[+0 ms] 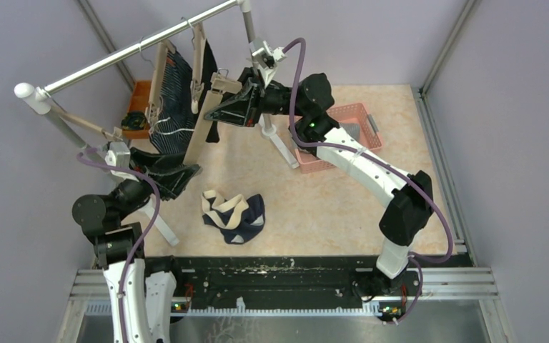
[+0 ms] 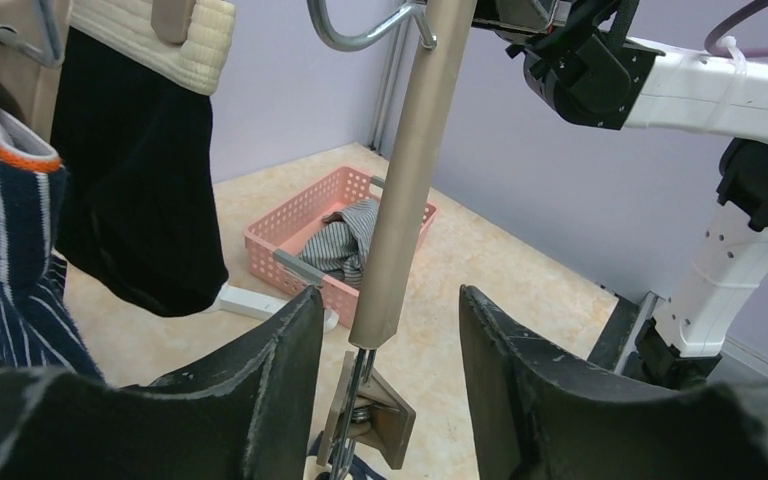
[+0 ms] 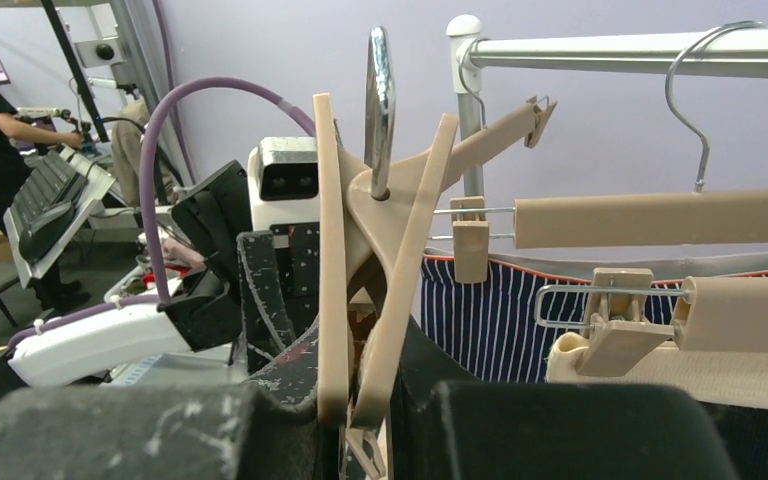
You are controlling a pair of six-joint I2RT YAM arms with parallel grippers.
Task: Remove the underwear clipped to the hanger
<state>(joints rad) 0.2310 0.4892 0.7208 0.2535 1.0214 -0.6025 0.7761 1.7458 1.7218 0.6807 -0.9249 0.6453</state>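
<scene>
A rail (image 1: 136,50) ran across the desk's (image 1: 343,207) back left, with boxers (image 1: 175,114) clipped to a hanger (image 1: 159,75) beneath it. Right of them a second hanger (image 3: 332,250) sat between the right claw's (image 1: 218,113) fingers. A basket (image 1: 357,113) stood farther right, cloth (image 2: 345,240) inside. Loose underwear (image 1: 234,216) lay on the desk before the rail.
</scene>
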